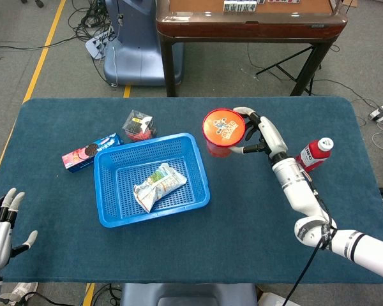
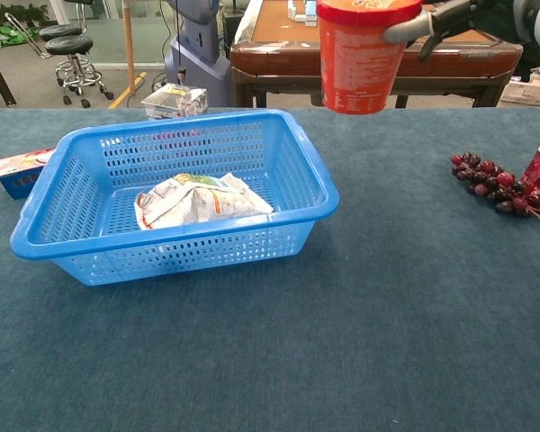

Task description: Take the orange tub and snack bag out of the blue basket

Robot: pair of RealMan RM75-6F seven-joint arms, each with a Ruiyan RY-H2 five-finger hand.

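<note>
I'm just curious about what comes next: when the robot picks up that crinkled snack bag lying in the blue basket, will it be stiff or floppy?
Probably floppy: the snack bag looks creased and slumped flat on the blue basket floor. It likely weighs little for its size, being puffy packaging. Its glossy wrapper may slip in a hand.
</note>
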